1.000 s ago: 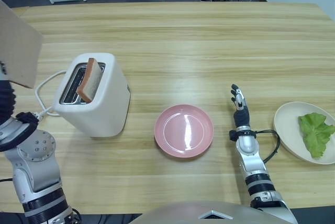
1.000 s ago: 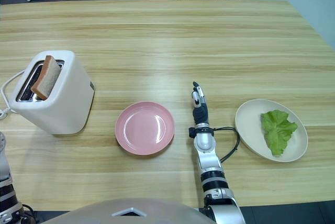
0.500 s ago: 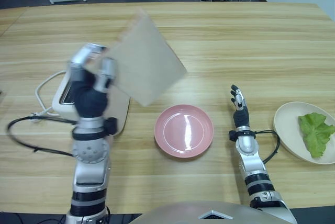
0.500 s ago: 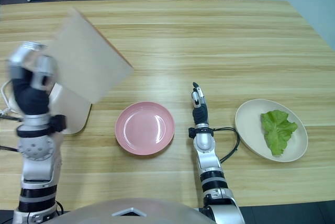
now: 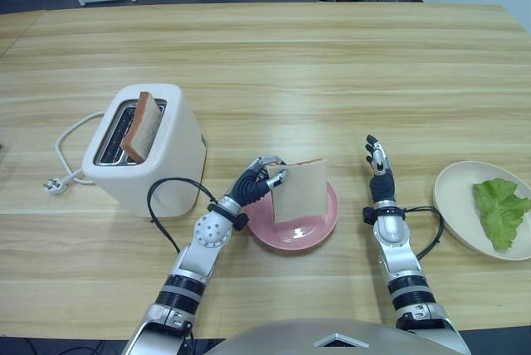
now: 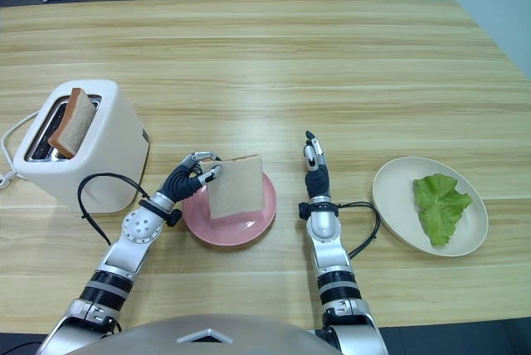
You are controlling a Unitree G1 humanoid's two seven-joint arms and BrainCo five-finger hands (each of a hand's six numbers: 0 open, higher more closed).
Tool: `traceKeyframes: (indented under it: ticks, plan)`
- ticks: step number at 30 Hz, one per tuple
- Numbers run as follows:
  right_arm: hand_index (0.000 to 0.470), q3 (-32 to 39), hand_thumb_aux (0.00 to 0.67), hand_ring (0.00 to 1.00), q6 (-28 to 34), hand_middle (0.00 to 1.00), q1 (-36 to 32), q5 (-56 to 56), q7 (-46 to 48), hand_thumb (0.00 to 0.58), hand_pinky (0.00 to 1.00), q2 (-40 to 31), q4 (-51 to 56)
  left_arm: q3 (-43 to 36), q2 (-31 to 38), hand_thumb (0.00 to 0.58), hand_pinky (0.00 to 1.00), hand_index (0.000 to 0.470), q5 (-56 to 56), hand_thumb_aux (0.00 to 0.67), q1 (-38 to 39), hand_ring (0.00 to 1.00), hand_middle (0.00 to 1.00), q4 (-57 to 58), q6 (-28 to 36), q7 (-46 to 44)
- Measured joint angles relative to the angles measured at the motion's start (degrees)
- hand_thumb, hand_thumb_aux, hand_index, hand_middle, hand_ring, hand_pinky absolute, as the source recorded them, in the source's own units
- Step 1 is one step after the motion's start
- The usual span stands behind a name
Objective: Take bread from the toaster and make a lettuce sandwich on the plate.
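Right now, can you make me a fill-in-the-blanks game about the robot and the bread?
1. The left robot hand holds a slice of bread above the pink ____.
2. A second slice sticks out of the white ____.
3. The green ____ lies on the cream dish.
4. The right robot hand holds ____.

Missing words: plate, toaster, lettuce, nothing.

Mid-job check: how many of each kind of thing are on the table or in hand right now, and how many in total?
Toaster: 1, the toaster
Bread: 2, the toaster slice and the held slice in the left hand
Plates: 2, the pink plate and the cream plate
Lettuce: 1, the lettuce on the cream plate
Total: 6
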Motion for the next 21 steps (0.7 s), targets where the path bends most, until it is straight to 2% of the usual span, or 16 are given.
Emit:
traceKeyframes:
  ticks: [11, 12, 13, 17, 21]
  plan:
    - [0.0, 0.1, 0.0, 0.0, 0.2, 0.0, 0.4, 0.0, 0.0, 0.0, 0.0, 0.1, -0.3, 0.2, 5.5, 0.58, 0.98, 0.47, 1.7, 0.67, 3.4, 0.98, 0.98, -4.7, -0.5, -6.1]
    - [0.0, 0.1, 0.0, 0.0, 0.3, 0.0, 0.4, 0.0, 0.0, 0.0, 0.0, 0.1, -0.3, 0.2, 5.9, 0.468, 0.0, 0.264, 2.7, 0.376, 3.4, 0.0, 0.0, -5.2, 0.0, -6.0]
    - [0.0, 0.1, 0.0, 0.0, 0.3, 0.0, 0.4, 0.0, 0.1, 0.0, 0.0, 0.1, -0.3, 0.3, 6.2, 0.0, 0.0, 0.0, 3.7, 0.0, 3.5, 0.0, 0.0, -5.5, 0.4, -5.9]
    - [0.0, 0.1, 0.0, 0.0, 0.4, 0.0, 0.4, 0.0, 0.1, 0.0, 0.0, 0.0, -0.3, 0.7, 7.1, 0.0, 0.0, 0.0, 9.5, 0.0, 3.6, 0.0, 0.0, -6.5, 3.1, -2.9]
    - [0.0, 0.1, 0.0, 0.0, 0.4, 0.0, 0.4, 0.0, 0.1, 0.0, 0.0, 0.0, -0.4, 0.5, 7.9, 0.0, 0.0, 0.0, 21.1, 0.0, 3.5, 0.0, 0.0, -8.0, 6.7, 3.2]
